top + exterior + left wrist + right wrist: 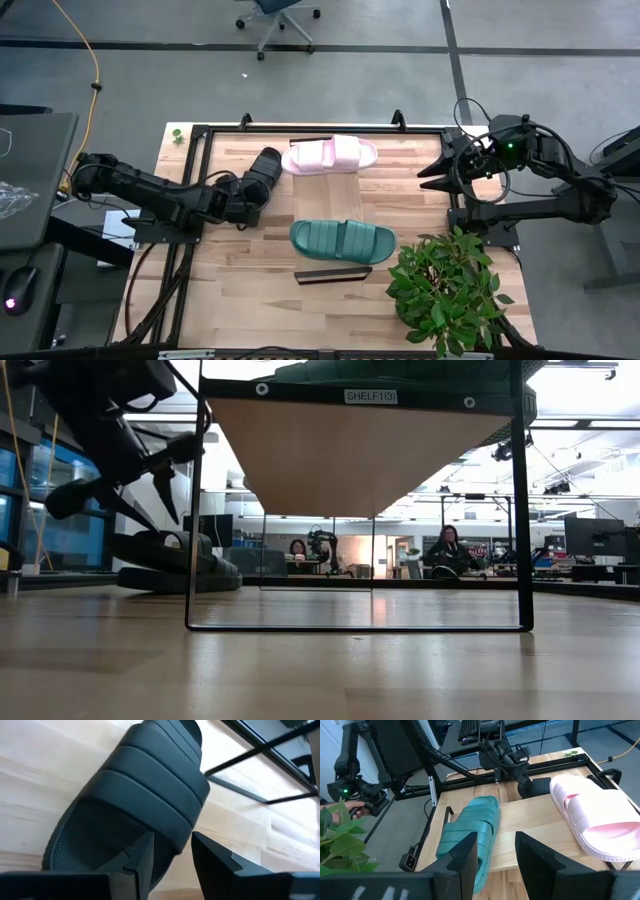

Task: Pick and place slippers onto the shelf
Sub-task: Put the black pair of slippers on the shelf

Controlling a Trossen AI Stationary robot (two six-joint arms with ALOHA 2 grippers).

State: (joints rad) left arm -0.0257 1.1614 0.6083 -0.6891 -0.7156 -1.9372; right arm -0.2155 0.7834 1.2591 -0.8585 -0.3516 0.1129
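The black slipper (267,162) (150,795) lies sole down on the tabletop just left of the shelf (335,195), as the low view also shows (175,565). My left gripper (254,186) (172,840) is open at its heel end. One finger stands over the footbed and the other outside the side wall. The pink slipper (330,155) (592,815) lies across the shelf's far end. The teal slipper (343,240) (472,827) lies across its near end. My right gripper (432,175) (495,850) hangs open over the table's right side, facing the shelf.
A potted plant (445,290) stands at the table's near right corner. The shelf stands raised on a thin dark frame (522,510) above the tabletop, with dark rails (333,273) at its short ends. Bare wood (230,290) lies near the left front. People sit in the room beyond.
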